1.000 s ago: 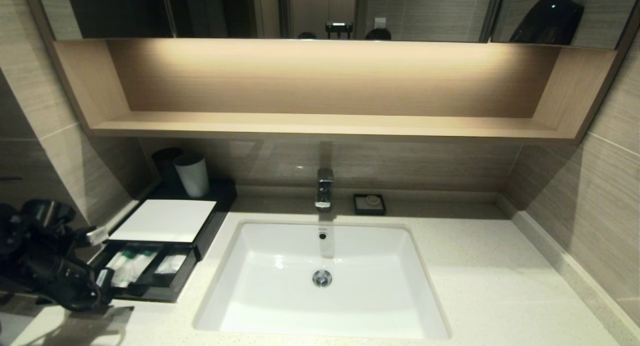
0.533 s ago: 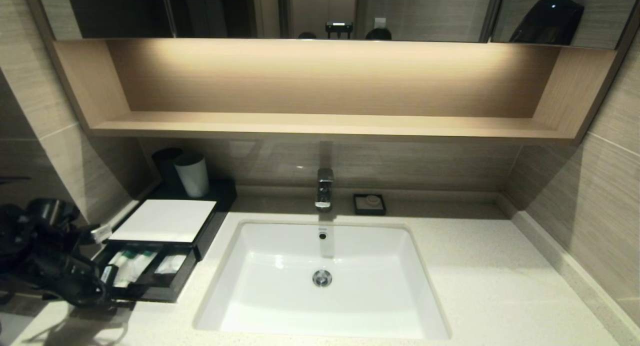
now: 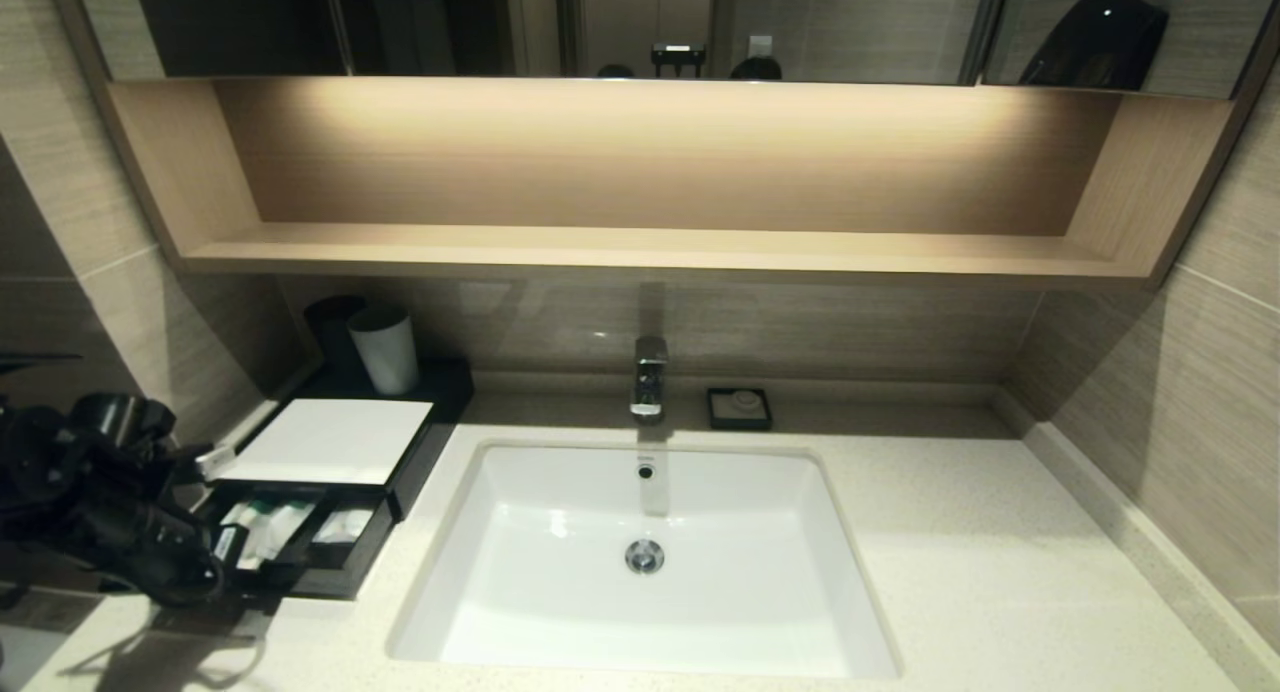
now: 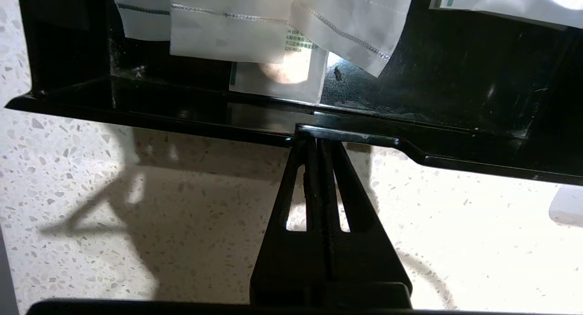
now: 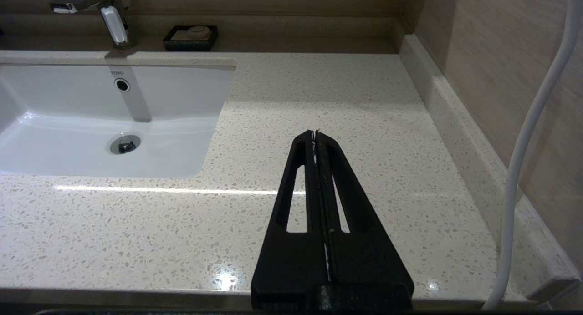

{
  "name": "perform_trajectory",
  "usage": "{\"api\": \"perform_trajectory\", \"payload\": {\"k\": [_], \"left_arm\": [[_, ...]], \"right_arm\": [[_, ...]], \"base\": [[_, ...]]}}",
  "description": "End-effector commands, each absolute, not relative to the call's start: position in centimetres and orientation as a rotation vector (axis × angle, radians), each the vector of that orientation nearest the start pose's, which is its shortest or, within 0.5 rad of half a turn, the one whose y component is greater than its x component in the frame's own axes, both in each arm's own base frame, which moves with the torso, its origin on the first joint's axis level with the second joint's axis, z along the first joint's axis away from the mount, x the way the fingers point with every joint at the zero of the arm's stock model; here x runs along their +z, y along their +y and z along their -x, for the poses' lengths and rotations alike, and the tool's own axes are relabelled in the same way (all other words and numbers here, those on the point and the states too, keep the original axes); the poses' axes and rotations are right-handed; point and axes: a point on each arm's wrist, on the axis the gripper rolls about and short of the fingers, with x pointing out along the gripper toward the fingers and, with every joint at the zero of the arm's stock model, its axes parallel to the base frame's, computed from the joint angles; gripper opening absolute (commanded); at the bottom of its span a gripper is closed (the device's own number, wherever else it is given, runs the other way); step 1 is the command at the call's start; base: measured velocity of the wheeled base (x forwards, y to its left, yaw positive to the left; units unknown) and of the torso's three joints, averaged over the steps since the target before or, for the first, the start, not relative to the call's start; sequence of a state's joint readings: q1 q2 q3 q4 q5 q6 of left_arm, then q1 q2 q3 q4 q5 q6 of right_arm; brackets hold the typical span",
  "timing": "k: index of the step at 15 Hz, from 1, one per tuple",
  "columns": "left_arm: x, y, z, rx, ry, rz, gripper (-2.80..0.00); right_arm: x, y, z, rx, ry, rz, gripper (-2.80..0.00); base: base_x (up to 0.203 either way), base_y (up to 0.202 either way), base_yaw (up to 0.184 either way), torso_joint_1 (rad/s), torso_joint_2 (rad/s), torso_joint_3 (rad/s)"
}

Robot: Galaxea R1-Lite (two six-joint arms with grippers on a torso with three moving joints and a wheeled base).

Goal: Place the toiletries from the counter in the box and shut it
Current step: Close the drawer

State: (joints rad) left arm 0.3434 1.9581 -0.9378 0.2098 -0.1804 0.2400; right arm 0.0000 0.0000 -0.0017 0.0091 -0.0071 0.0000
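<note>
Glossy black box (image 4: 455, 119), speckled counter (image 4: 136, 215)

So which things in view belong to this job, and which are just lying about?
In the job: box, its drawer, toiletries, counter, left gripper shut against the drawer front.
Lying about: basin, faucet, soap dish, white cup, right gripper parked.

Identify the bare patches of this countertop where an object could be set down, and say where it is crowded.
Free: the counter right of the basin, from soap dish to front edge. Crowded: the left end, where the box, its open drawer, cups and the shut left gripper at the drawer front sit.
</note>
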Motion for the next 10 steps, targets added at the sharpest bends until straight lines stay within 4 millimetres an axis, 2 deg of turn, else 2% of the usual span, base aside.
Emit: {"api": "perform_trajectory", "payload": {"k": [1,10], "left_arm": [[7.2,9.9,-29.0,-0.003,1.187,0.107,-2.8],[6.9,10.2,-30.5,-0.008,1.176,0.102,-2.8]], "right_arm": [[7.5,0.0,2.3,-0.008,0.008,0.0,-2.8],[7.5,0.0,2.3,-0.008,0.008,0.0,-2.8]], "base": [[0.0,0.0,0.0,0.0,0.0,0.0],[0.0,0.0,0.0,0.0,0.0,0.0]]}}
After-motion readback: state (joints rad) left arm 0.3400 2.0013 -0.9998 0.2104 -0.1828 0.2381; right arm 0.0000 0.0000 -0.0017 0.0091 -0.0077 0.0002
